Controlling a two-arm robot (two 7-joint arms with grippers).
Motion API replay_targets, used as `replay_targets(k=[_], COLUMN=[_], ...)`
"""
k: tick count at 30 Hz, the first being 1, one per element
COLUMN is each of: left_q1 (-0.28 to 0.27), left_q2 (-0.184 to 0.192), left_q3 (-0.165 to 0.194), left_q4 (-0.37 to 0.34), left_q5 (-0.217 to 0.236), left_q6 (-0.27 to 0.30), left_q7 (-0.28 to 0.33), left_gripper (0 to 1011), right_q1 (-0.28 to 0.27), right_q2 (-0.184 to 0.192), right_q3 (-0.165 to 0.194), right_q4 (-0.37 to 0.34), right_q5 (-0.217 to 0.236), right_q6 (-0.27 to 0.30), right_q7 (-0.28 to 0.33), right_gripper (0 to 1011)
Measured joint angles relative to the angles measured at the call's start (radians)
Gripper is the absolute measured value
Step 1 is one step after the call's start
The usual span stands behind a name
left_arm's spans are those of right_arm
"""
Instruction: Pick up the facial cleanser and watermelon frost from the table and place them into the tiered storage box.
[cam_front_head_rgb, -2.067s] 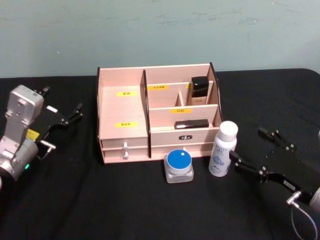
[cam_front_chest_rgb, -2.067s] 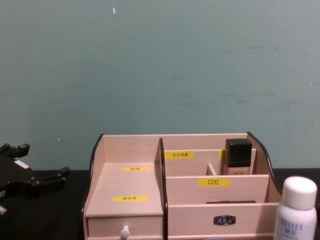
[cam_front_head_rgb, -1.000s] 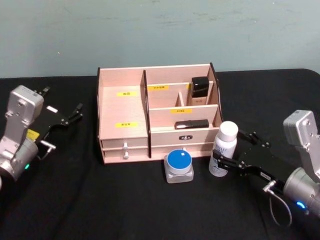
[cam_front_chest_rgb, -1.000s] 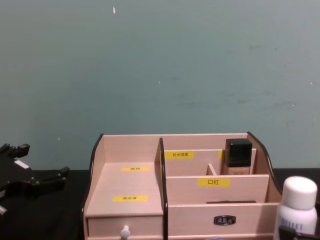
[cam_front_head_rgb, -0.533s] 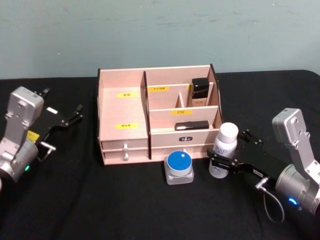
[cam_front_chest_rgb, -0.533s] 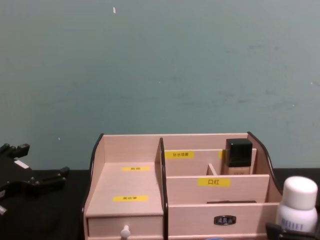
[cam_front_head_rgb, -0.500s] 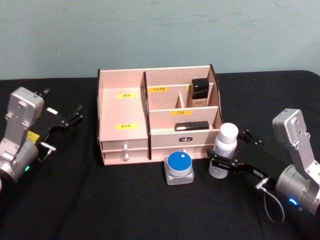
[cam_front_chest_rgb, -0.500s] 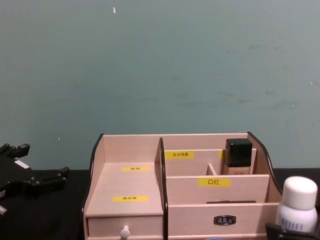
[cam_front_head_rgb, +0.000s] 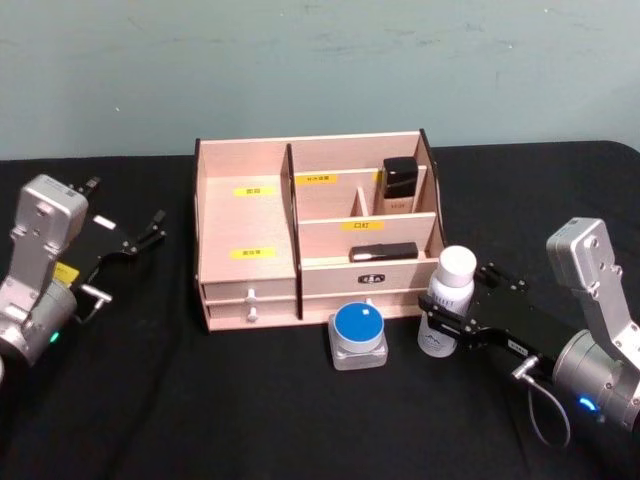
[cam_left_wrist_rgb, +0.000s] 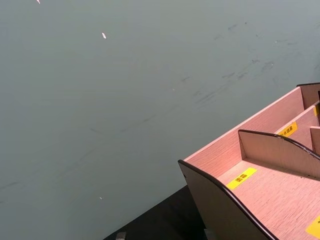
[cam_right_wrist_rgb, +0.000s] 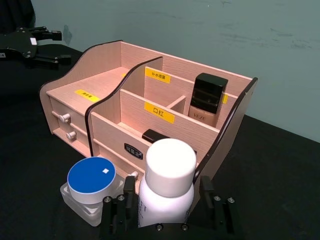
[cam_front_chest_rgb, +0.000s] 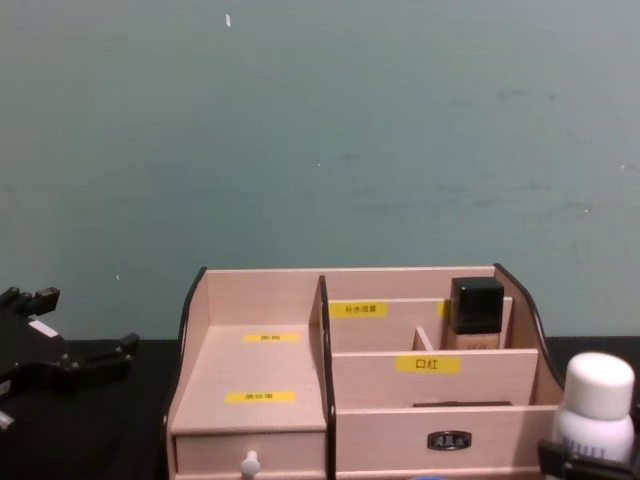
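The facial cleanser, a white bottle with a white cap, stands on the black table just right of the tiered storage box. My right gripper is closing on the bottle's lower body, one finger on each side. The watermelon frost, a clear jar with a blue lid, sits in front of the box's drawers, left of the bottle. My left gripper hangs open well left of the box. In the chest view the bottle's cap shows at the lower right.
A black-capped bottle stands in the box's back right compartment, and a flat black item lies in the tier below. The wide left compartment holds nothing. A teal wall rises behind the table.
My right gripper slid in from the right around the white bottle, and its fingers began to close. The bottle, jar and left arm stayed put.
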Motion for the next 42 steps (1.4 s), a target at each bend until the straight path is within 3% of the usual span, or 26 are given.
replay_targets(k=[8,28,42], left_q1=[0.000,0.000,0.000], left_q2=[0.000,0.000,0.000], left_q3=[0.000,0.000,0.000], left_q4=[0.000,0.000,0.000], left_q5=[0.000,0.000,0.000], left_q6=[0.000,0.000,0.000], left_q7=[0.000,0.000,0.000], left_gripper=[1009,1010,1010], right_q1=[-0.001,-0.006,-0.038], right_q2=[0.001,-0.003,0.013], right_q3=[0.001,0.011,0.061], right_q4=[-0.001,-0.003,-0.130], right_q5=[0.002,0.002,-0.009], right_q6=[0.000,-0.005,0.001], right_q7=[-0.001,0.007,0.057], right_gripper=[615,611,611])
